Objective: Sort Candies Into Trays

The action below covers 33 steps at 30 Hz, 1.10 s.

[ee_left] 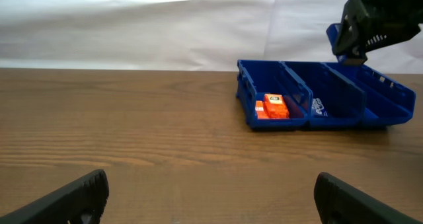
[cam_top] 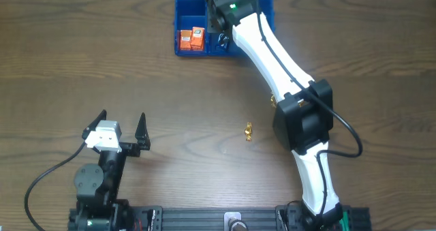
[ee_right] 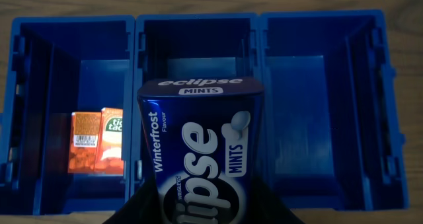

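Hovering over tray (ee_right: 198, 18) middle compartment | right claw (cam_top: 219, 25) clamped on mint tin (ee_right: 201, 151) | left claw (cam_top: 122, 116) apart

There are three blue trays (ee_right: 198, 26) (they are joined side by side), two orange candy boxes (ee_right: 99, 141), two dark blue mint boxes (ee_right: 201, 151) and a few small gold candies.
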Available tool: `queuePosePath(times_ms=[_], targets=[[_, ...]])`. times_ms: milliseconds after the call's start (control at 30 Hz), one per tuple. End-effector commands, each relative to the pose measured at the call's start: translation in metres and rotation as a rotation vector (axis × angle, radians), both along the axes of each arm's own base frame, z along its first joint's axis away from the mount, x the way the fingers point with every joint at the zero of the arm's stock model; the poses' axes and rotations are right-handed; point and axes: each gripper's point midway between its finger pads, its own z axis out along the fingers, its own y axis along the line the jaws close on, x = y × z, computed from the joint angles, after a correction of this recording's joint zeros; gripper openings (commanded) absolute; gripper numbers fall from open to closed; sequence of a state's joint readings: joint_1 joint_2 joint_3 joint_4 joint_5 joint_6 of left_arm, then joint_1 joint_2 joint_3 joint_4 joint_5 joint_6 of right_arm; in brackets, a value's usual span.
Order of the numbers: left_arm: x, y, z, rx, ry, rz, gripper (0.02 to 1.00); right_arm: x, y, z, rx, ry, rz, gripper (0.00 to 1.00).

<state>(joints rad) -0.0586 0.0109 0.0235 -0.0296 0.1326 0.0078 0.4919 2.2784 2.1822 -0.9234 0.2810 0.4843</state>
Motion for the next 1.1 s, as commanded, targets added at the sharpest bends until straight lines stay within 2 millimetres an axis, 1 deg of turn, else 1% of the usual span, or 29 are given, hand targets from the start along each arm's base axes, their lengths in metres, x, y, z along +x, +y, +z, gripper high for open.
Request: queuePosePath(times_ms=[33, 100, 133, 167, 200, 233, 267, 367, 400, 467, 533, 600, 633, 667, 733, 800, 867, 933, 1000, 1067, 1100], targets=[[-0.001, -0.002, -0.016, 0.008, 0.046, -0.016, 0.998, 0.011, -0.001, -0.002, -0.001, -0.023, 0.004, 0.215], [-0.001, -0.002, -0.016, 0.008, 0.047, -0.016, 0.996, 0.013, 0.001, -0.006, 0.006, -0.022, 0.007, 0.226], [-0.001, -0.002, -0.016, 0.008, 0.046, -0.016, 0.996, 0.014, 0.002, -0.006, 0.008, -0.024, 0.008, 0.248], [-0.001, -0.002, -0.016, 0.008, 0.046, -0.016, 0.998, 0.014, 0.003, -0.006, 0.014, -0.024, 0.011, 0.281], [-0.001, -0.002, -0.016, 0.008, 0.046, -0.016, 0.998, 0.014, 0.003, -0.006, 0.016, -0.026, 0.011, 0.338], [-0.001, -0.002, -0.016, 0.008, 0.046, -0.016, 0.998, 0.014, 0.003, -0.006, 0.016, -0.026, 0.011, 0.470], [-0.001, -0.002, -0.016, 0.008, 0.046, -0.016, 0.998, 0.014, 0.004, -0.006, 0.020, -0.022, 0.015, 0.641], [-0.001, -0.002, -0.016, 0.008, 0.047, -0.016, 0.998, 0.011, 0.008, -0.008, 0.041, -0.005, 0.027, 0.702], [-0.001, -0.002, -0.016, 0.008, 0.046, -0.016, 0.998, 0.009, 0.007, -0.006, 0.040, -0.002, 0.027, 0.706], [-0.001, -0.002, -0.016, 0.008, 0.046, -0.016, 0.998, 0.003, 0.004, 0.004, 0.036, -0.001, 0.027, 0.717], [-0.001, -0.002, -0.016, 0.008, 0.046, -0.016, 0.998, -0.008, 0.001, 0.023, 0.034, 0.001, 0.031, 0.724], [-0.001, -0.002, -0.016, 0.008, 0.046, -0.016, 0.998, -0.032, -0.010, 0.046, -0.007, 0.020, 0.026, 0.730], [-0.001, -0.002, -0.016, 0.008, 0.046, -0.016, 0.996, -0.042, -0.014, 0.052, -0.021, 0.030, 0.028, 0.733], [-0.001, -0.002, -0.016, 0.008, 0.046, -0.016, 0.998, -0.058, -0.019, 0.058, -0.049, 0.049, 0.031, 0.735], [-0.001, -0.002, -0.016, 0.008, 0.046, -0.016, 0.998, -0.081, -0.023, 0.060, -0.078, 0.080, 0.046, 0.735], [-0.001, -0.002, -0.016, 0.008, 0.046, -0.016, 0.996, -0.116, -0.024, 0.050, -0.089, 0.129, 0.058, 0.735], [-0.001, -0.002, -0.016, 0.008, 0.046, -0.016, 0.998, -0.146, -0.026, 0.034, -0.092, 0.170, 0.047, 0.737], [-0.001, -0.002, -0.016, 0.008, 0.047, -0.016, 0.998, -0.189, -0.026, 0.003, -0.064, 0.250, 0.059, 0.737], [-0.001, -0.002, -0.016, 0.008, 0.046, -0.016, 0.998, -0.215, -0.024, -0.021, -0.029, 0.312, 0.074, 0.735], [-0.001, -0.002, -0.016, 0.008, 0.046, -0.016, 0.996, -0.233, -0.027, -0.044, -0.010, 0.356, 0.061, 0.739], [-0.001, -0.002, -0.016, 0.008, 0.046, -0.016, 0.998, -0.243, -0.031, -0.060, -0.006, 0.385, 0.042, 0.739]])
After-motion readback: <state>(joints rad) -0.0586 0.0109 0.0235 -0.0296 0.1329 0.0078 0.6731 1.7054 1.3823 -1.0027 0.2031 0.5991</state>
